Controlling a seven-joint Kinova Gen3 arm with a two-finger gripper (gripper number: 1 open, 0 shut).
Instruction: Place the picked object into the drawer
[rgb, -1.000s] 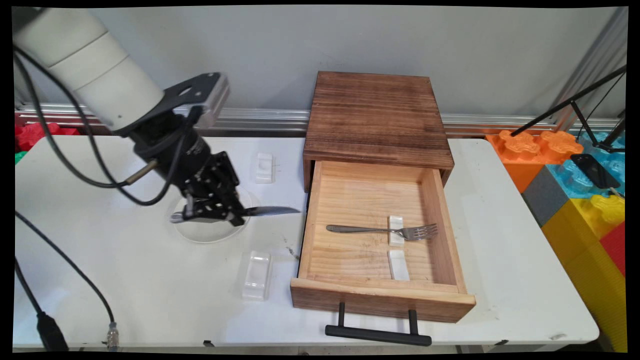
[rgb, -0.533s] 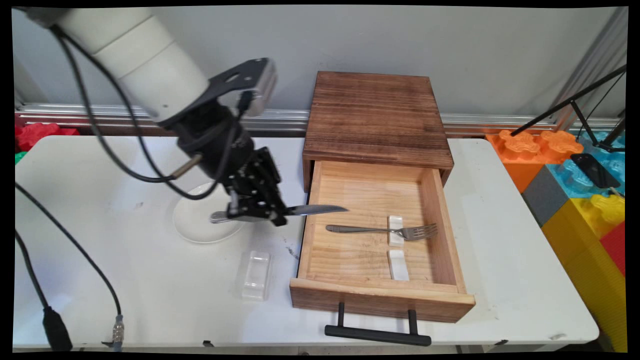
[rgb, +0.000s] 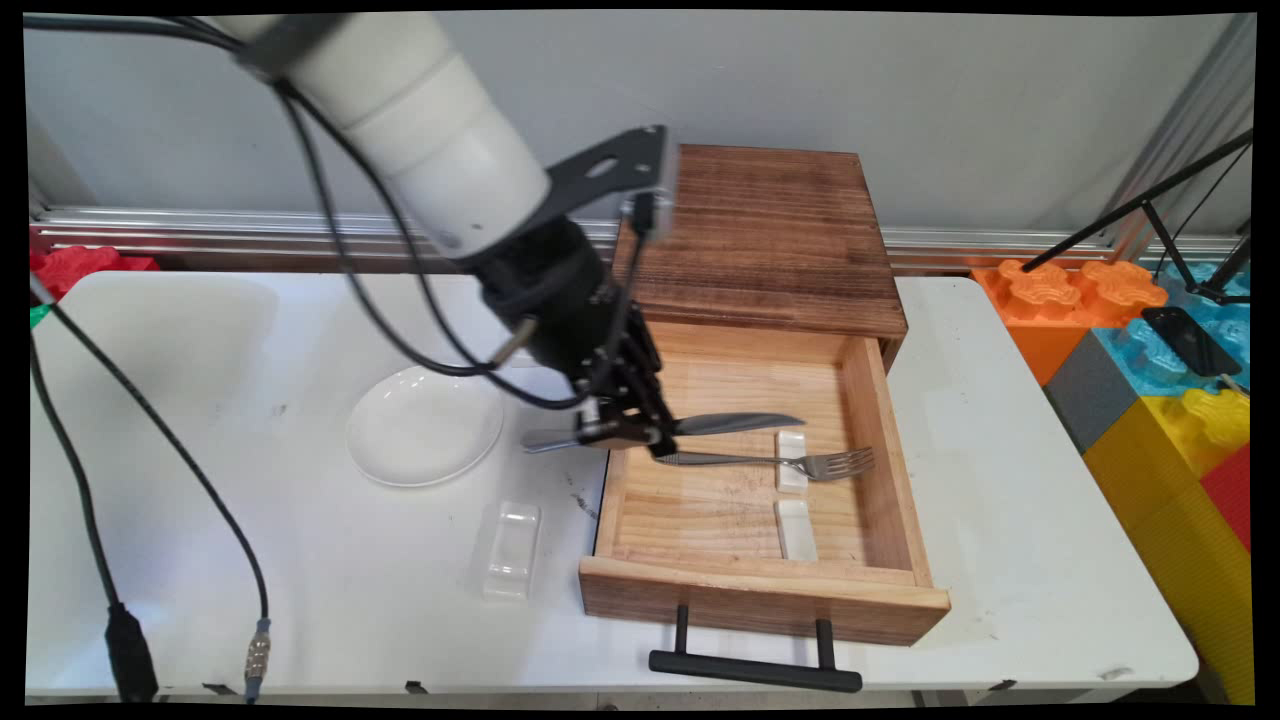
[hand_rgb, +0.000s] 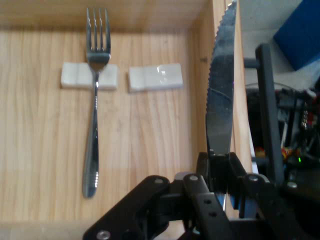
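My gripper (rgb: 625, 432) is shut on a metal table knife (rgb: 700, 426), held level over the left wall of the open wooden drawer (rgb: 745, 582). The blade points right, above the drawer's inside. In the hand view the serrated knife (hand_rgb: 221, 95) rises from between the fingers of my gripper (hand_rgb: 220, 167). A fork (rgb: 775, 461) lies in the drawer with its neck on a white cutlery rest (rgb: 792, 474); the fork (hand_rgb: 95, 105) and that rest (hand_rgb: 75, 75) show at the hand view's left. A second, bare rest (rgb: 797, 529) lies nearer the drawer front, also seen as a rest (hand_rgb: 155, 77) beside the first.
A white round plate (rgb: 424, 424) sits on the table left of the drawer. A clear rest (rgb: 511, 549) lies near the drawer's front left corner. The wooden cabinet (rgb: 760, 235) stands behind the drawer; its black handle (rgb: 755, 668) overhangs the table's near edge. Coloured foam blocks (rgb: 1150, 340) stand at the right.
My gripper has carried the knife rightward from above the plate to over the drawer's left wall. The plate is now uncovered. Fork and rests have not moved.
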